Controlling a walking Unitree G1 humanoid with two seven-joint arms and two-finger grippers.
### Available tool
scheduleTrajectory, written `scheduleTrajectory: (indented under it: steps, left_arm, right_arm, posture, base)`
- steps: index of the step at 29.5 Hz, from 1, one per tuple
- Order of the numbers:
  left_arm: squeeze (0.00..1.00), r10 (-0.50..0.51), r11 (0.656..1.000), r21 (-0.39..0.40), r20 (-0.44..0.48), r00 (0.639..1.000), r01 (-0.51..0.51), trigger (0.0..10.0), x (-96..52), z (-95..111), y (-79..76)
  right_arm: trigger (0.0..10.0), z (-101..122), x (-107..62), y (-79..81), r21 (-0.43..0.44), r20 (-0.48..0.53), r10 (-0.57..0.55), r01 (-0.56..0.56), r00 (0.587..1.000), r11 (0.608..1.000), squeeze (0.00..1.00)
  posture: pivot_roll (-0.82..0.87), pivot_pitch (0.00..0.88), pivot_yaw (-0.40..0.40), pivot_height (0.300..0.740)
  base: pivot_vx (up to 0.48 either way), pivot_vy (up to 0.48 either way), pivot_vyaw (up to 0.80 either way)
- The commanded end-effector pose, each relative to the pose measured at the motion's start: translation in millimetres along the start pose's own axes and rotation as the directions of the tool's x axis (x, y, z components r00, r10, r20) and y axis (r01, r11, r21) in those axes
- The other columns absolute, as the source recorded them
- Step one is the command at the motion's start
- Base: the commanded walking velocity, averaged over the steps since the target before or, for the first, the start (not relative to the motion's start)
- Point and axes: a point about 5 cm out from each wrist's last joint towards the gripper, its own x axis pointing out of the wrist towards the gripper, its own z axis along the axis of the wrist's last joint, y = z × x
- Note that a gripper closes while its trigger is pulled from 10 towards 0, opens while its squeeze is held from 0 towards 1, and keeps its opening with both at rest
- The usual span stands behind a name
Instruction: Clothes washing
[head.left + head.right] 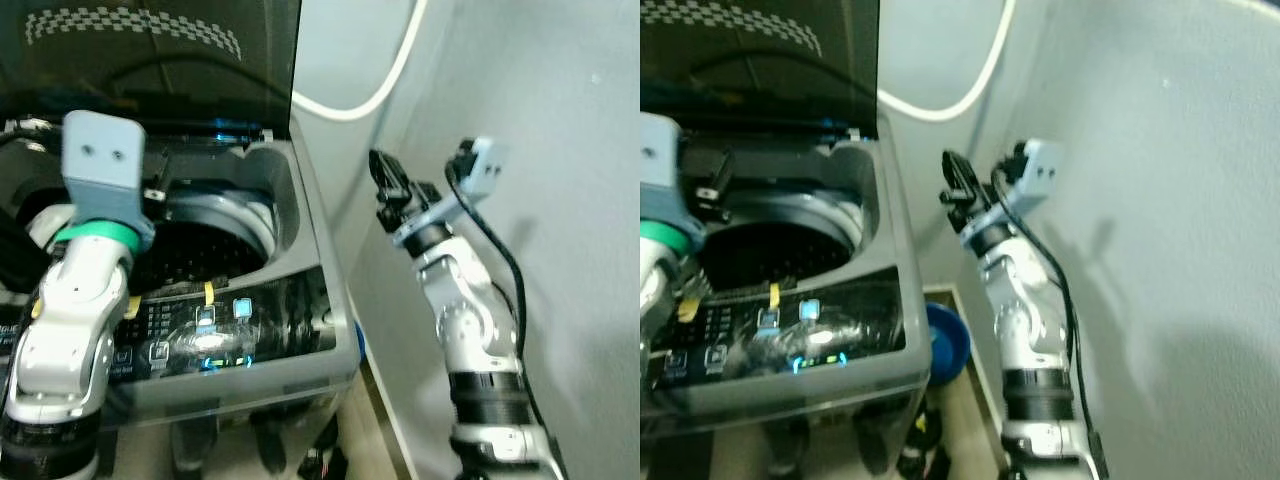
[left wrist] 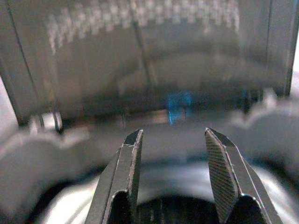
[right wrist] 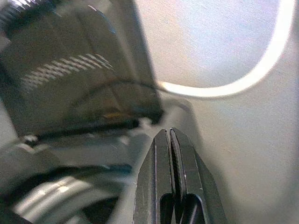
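Left eye view is showing a top-loading washing machine [image 1: 290, 300] sitting at 9 o'clock, its dark lid [image 1: 150, 50] standing raised at 11 o'clock and the drum [image 1: 200, 250] lying open below it. The control panel [image 1: 215, 330] is glowing blue along the front edge. The left arm is reaching up from 7 o'clock over the drum opening. The right arm is rising at 4 o'clock, beside the machine and apart from it, with the right gripper [image 1: 385, 180] pointing up toward a white hose [image 1: 385, 75] curving across the pale wall [image 1: 560, 120].

Right eye view is adding a blue basin [image 1: 945, 340] resting on the floor at 6 o'clock, just beside the machine.

Left wrist view is looking along the left gripper [image 2: 173, 154], whose fingers [image 2: 128, 168] are standing apart with nothing between them, facing the raised lid above the drum rim.

Right wrist view is showing the right gripper's fingers [image 3: 163, 172] pressed together and holding nothing, with the lid at 10 o'clock and the hose at 2 o'clock.
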Motion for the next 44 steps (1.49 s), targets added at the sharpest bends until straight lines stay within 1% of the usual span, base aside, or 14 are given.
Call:
scheduleTrajectory:
  steps: [1, 3, 5, 9, 10, 12, 17, 22, 25, 31, 32, 39, 41, 44]
  left_arm:
    - [0.00, -0.032, 0.999, 0.009, -0.026, 0.999, 0.032, 10.0, -6.2, -4.1, -7.4]
    - [0.00, -0.032, 0.999, 0.007, -0.031, 0.999, 0.033, 10.0, -7.6, -5.5, -6.5]
    - [0.00, 0.000, 1.000, -0.013, -0.056, 0.998, 0.000, 10.0, -2.5, -13.7, -2.4]
    - [0.00, 0.004, 1.000, -0.015, -0.076, 0.997, -0.005, 10.0, 1.7, -21.3, 0.1]
    - [0.00, -0.031, 0.999, 0.013, -0.062, 0.998, 0.032, 10.0, 11.1, -21.0, -6.0]
    - [0.00, -0.021, 0.999, 0.034, -0.076, 0.997, 0.024, 10.0, 14.3, -23.8, -7.4]
    - [0.00, 0.008, 1.000, 0.010, -0.093, 0.996, -0.007, 10.0, 8.9, -28.2, -5.4]
    - [0.00, 0.015, 1.000, -0.014, -0.122, 0.992, -0.017, 10.0, 0.6, -31.1, -1.2]
    - [0.00, 0.071, 0.997, 0.023, -0.112, 0.991, -0.069, 10.0, -0.9, -34.0, 6.7]
    - [0.00, 0.080, 0.997, 0.019, -0.104, 0.991, -0.079, 10.0, 0.9, -37.3, 5.9]
    - [0.00, 0.087, 0.996, 0.021, -0.097, 0.991, -0.086, 10.0, 3.7, -39.1, 7.8]
    - [0.00, 0.108, 0.994, 0.026, -0.098, 0.989, -0.106, 10.0, 12.6, -42.5, 8.7]
    - [0.00, 0.109, 0.994, 0.023, -0.101, 0.989, -0.107, 10.0, 13.3, -42.3, 8.2]
    - [0.00, 0.071, 0.997, 0.009, -0.105, 0.992, -0.071, 10.0, 12.6, -40.2, 9.0]
  right_arm:
    - [10.0, 8.7, 0.6, 0.3, 0.001, 0.015, -0.005, 0.005, 1.000, 1.000, 0.00]
    - [10.0, 10.7, 1.4, 1.4, 0.005, 0.020, -0.006, 0.005, 1.000, 1.000, 0.00]
    - [10.0, 6.4, -1.1, 0.9, -0.035, 0.001, -0.022, 0.022, 1.000, 0.999, 0.00]
    - [10.0, 1.4, -4.4, 2.8, -0.057, -0.016, -0.036, 0.035, 0.999, 0.998, 0.00]
    - [10.0, 16.7, -9.4, -0.8, -0.058, 0.012, -0.083, 0.083, 0.996, 0.995, 0.00]
    - [10.0, 19.4, -12.9, -5.9, -0.060, 0.006, -0.095, 0.095, 0.995, 0.994, 0.00]
    - [10.0, 5.0, -16.1, -11.2, -0.062, -0.051, -0.081, 0.078, 0.995, 0.995, 0.00]
    - [10.0, -14.0, -15.1, -8.8, -0.114, -0.107, -0.052, 0.039, 0.993, 0.993, 0.00]
    - [10.0, -21.2, -8.3, 5.6, -0.102, -0.111, -0.080, 0.069, 0.991, 0.992, 0.00]
    - [10.0, -18.7, -6.9, 11.3, -0.106, -0.106, -0.084, 0.073, 0.991, 0.992, 0.00]
    - [10.0, -12.1, -8.1, 11.9, -0.117, -0.110, -0.080, 0.067, 0.991, 0.991, 0.00]
    - [10.0, 6.5, -13.1, -2.3, -0.176, -0.120, -0.085, 0.063, 0.989, 0.982, 0.00]
    - [10.0, 7.6, -13.9, -4.6, -0.178, -0.115, -0.090, 0.069, 0.989, 0.982, 0.00]
    - [10.0, 1.4, -19.6, -8.7, -0.163, -0.095, -0.119, 0.103, 0.988, 0.981, 0.00]
  posture:
    - [0.18, 0.025, -0.040, 0.740]
    - [0.18, 0.025, -0.040, 0.740]
    - [0.13, 0.002, 0.042, 0.740]
    - [0.09, 0.000, 0.058, 0.740]
    - [0.08, 0.000, 0.024, 0.740]
    - [0.11, 0.005, 0.021, 0.740]
    - [0.14, 0.020, 0.032, 0.740]
    - [0.18, 0.036, 0.031, 0.740]
    - [0.18, 0.008, 0.016, 0.740]
    - [0.15, 0.005, 0.017, 0.740]
    - [0.09, 0.005, 0.000, 0.740]
    - [0.05, 0.024, 0.012, 0.740]
    - [0.05, 0.024, 0.012, 0.740]
    - [0.12, 0.039, 0.060, 0.740]
  base:
    - [0.000, 0.000, 0.00]
    - [0.000, 0.000, 0.00]
    - [0.000, 0.000, 0.00]
    - [0.000, 0.000, 0.00]
    - [0.000, 0.000, 0.00]
    - [0.000, 0.000, 0.00]
    - [0.000, 0.000, 0.00]
    - [0.000, 0.000, 0.00]
    - [0.000, 0.000, 0.00]
    - [0.000, 0.000, 0.00]
    - [0.000, 0.000, 0.00]
    - [0.000, 0.000, 0.00]
    - [0.000, 0.000, 0.00]
    - [0.000, 0.000, 0.00]
